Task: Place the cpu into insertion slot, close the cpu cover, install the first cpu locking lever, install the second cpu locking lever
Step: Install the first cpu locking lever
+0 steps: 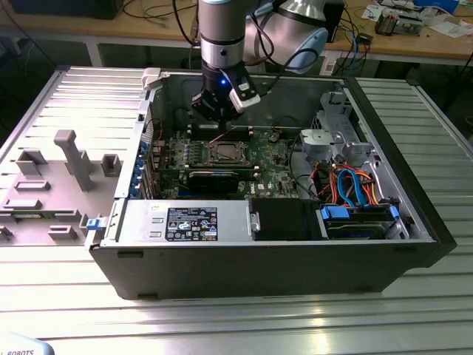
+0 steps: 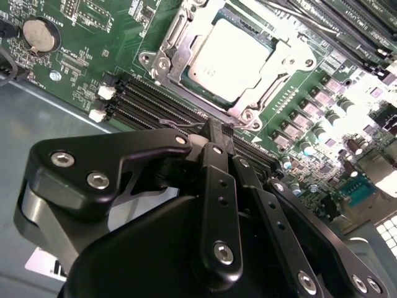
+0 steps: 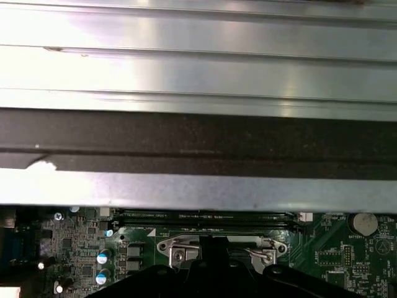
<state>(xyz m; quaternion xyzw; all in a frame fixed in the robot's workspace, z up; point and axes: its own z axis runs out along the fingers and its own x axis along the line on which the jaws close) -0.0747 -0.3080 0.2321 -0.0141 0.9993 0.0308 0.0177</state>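
**Arm:** Gripper [image 2: 217, 133] logged first: my two black fingers [image 2: 214, 180] were pressed together at the tips with nothing between them. In the exterior view the gripper [image 1: 215, 112] hung inside the open computer case [image 1: 259, 259], above the far edge of the green motherboard [image 1: 277, 159].

**Recorder:** Nearest item to the tips?

**Arm:** The end of a thin metal locking lever, right at the tips in the second wrist view. Whether I touched it, I could not tell.

**Recorder:** And the cpu?

**Arm:** The cpu [image 2: 232, 59] lay flat in the insertion slot [image 2: 162, 62], its pale metal top facing up, just past the memory slots. The cpu cover [image 2: 279, 53] was down around it, the chip showing through the cut-out centre. In the exterior view the insertion slot [image 1: 225, 153] sat near the middle of the board, just nearer the camera than the gripper.

**Recorder:** Locking levers?

**Arm:** Could not make out whether they were latched.

**Recorder:** Farther out?

**Arm:** A round coin battery [image 2: 41, 34] on the board, well apart from the slot. In the first wrist view, the case wall [image 3: 198, 133] beyond the board, then the ribbed metal table [image 3: 198, 56]. A grey fixture tray [image 1: 52, 185] sat on the table at the exterior view's left.
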